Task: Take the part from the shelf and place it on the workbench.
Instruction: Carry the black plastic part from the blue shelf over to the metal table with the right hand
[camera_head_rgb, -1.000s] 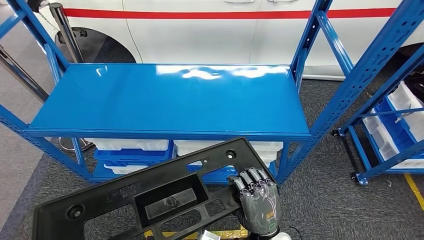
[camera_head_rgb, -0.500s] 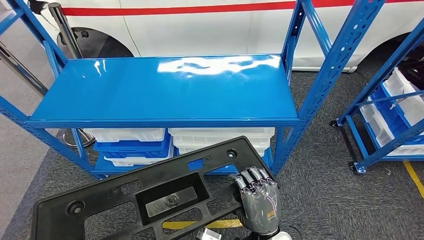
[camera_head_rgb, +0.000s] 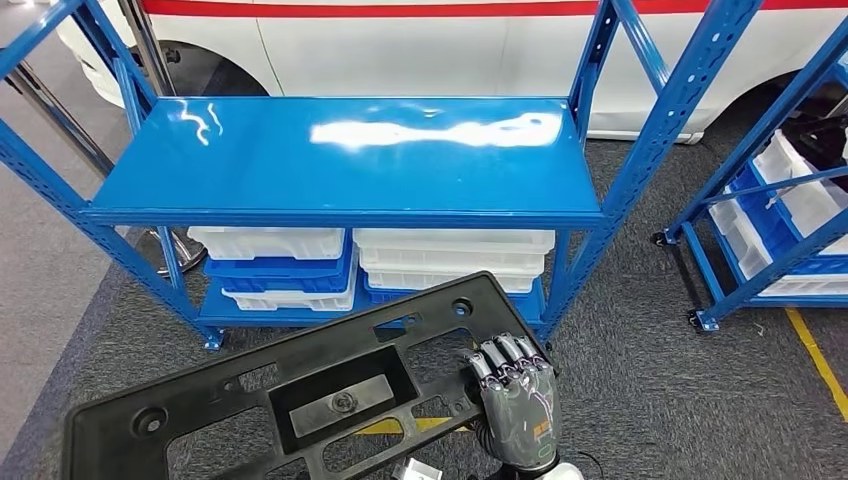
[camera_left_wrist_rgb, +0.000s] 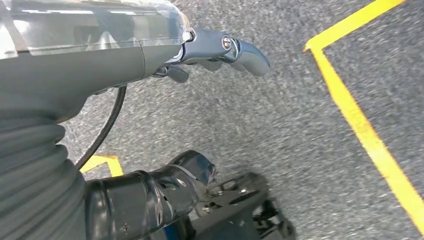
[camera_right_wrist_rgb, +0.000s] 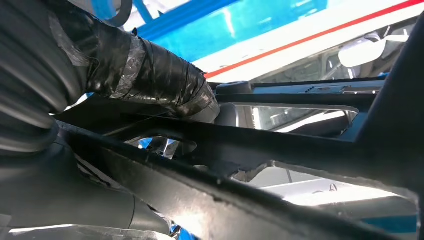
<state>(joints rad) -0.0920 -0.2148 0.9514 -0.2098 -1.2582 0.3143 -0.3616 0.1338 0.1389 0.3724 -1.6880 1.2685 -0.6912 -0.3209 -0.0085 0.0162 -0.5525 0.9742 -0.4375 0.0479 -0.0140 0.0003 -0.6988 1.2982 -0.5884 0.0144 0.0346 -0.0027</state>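
The part (camera_head_rgb: 300, 390) is a large flat black plastic panel with cut-outs and a recessed middle. It hangs slanted in front of me, low in the head view. My right hand (camera_head_rgb: 515, 400) grips its right end, fingers curled below the top edge. From the right wrist view, the part (camera_right_wrist_rgb: 280, 150) crosses the picture, with the taped thumb of my right hand (camera_right_wrist_rgb: 150, 75) against it. The blue shelf (camera_head_rgb: 350, 160) stands beyond, its top board bare. Over grey carpet hangs my left hand (camera_left_wrist_rgb: 220, 47), thumb stretched out and holding nothing.
White and blue bins (camera_head_rgb: 280, 265) fill the shelf's lower level. A second blue rack (camera_head_rgb: 780, 220) with bins stands at the right. A white vehicle with a red stripe (camera_head_rgb: 420, 40) is behind the shelf. Yellow floor tape (camera_head_rgb: 815, 360) runs along the carpet.
The whole picture has shifted: the shelf now looks farther off and more of its lower level shows, so the camera has drawn back. The part stays in my right hand.
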